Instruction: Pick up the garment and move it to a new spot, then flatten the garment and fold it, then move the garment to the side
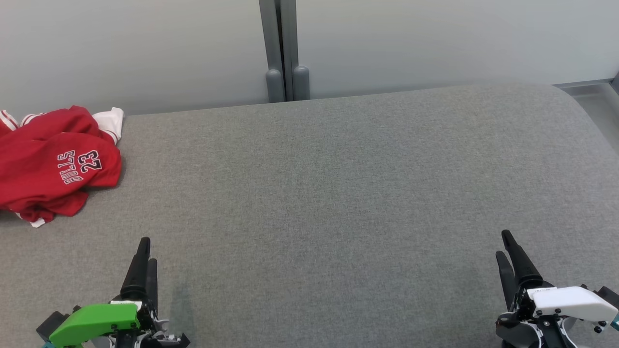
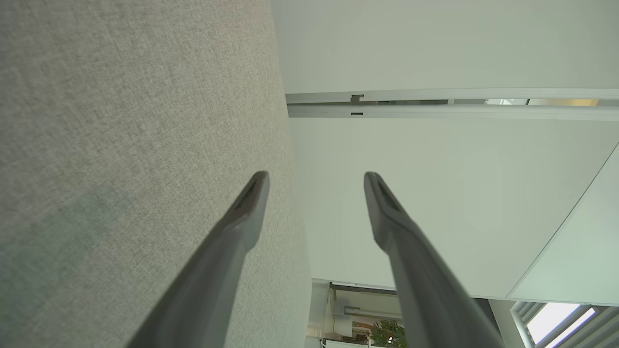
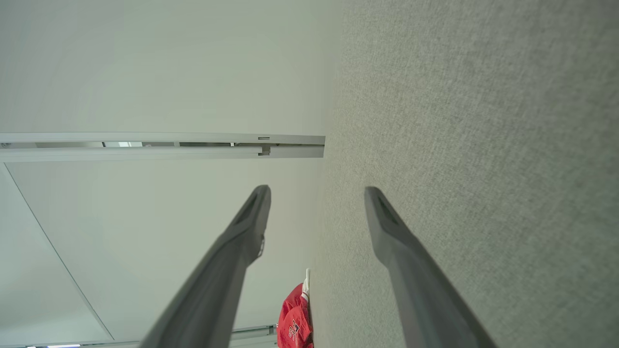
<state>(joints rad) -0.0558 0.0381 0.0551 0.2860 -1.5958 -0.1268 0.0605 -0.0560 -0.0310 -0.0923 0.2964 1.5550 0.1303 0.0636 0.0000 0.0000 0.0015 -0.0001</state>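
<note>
The garment (image 1: pixel 53 169) is a red jersey with white trim and the number 23, lying crumpled at the far left of the grey fabric surface (image 1: pixel 329 193). A small red patch of the garment (image 3: pixel 294 321) also appears low in the right wrist view. My left gripper (image 1: pixel 146 249), with a green housing, rests at the lower left, below and to the right of the jersey, apart from it. In the left wrist view the left gripper (image 2: pixel 316 181) stands open with nothing between its fingers. My right gripper (image 1: pixel 504 245), white housing, sits at the lower right; the right gripper (image 3: pixel 316 195) is open and empty.
A pale wall runs behind the surface, with a grey vertical post (image 1: pixel 285 53) at its middle. The grey surface curves down at the far right edge (image 1: pixel 590 116), and a wide stretch of bare fabric lies between the grippers.
</note>
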